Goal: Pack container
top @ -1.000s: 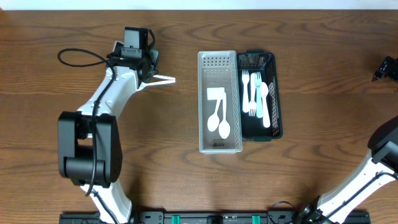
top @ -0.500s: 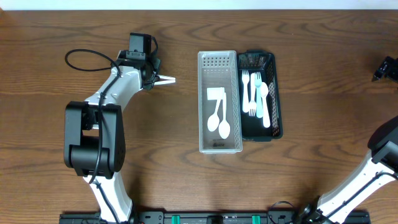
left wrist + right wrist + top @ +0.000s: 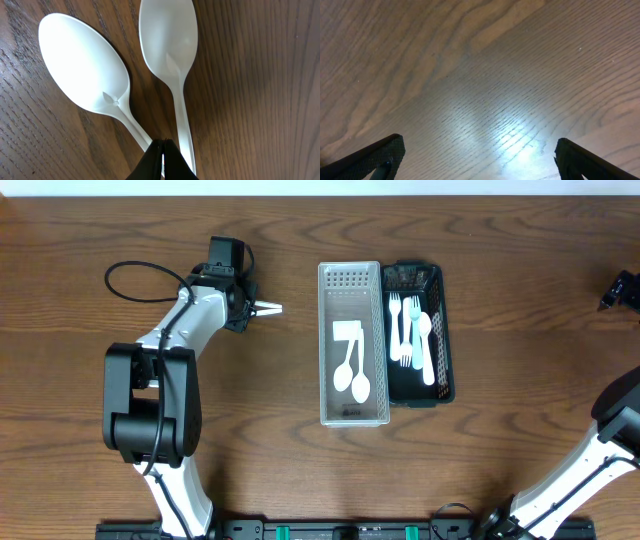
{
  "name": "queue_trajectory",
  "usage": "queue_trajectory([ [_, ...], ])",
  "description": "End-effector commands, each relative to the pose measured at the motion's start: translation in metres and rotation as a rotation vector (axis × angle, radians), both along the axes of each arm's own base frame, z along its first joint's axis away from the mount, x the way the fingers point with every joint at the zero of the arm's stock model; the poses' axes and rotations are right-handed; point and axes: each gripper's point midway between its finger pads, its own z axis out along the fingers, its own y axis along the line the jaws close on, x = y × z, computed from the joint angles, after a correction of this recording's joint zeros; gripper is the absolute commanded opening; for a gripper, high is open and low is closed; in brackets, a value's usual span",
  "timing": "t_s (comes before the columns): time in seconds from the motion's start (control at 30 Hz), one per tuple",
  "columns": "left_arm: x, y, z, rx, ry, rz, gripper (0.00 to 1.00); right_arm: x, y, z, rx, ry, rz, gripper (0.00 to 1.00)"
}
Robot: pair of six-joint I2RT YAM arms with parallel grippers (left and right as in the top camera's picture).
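Spoons, two white plastic ones, lay on the table by the shut left gripper, left of the white container; neither was held; next, pick them up, swing right and release inside.

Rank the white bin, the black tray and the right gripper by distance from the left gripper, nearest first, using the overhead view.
From the left gripper, near white spoons:
1. white bin, mid-table, on the side facing it.
2. black tray, against the bin's far side.
3. right gripper, at the table's far right edge.
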Motion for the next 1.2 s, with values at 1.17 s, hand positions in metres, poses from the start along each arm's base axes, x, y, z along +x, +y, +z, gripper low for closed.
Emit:
queue_trajectory([
  [1.17, 0.008, 0.011, -0.022, 0.009, 0.018, 0.016, 0.06, -0.001, 0.0, 0.01, -0.013, -0.018, -0.014, 0.99],
])
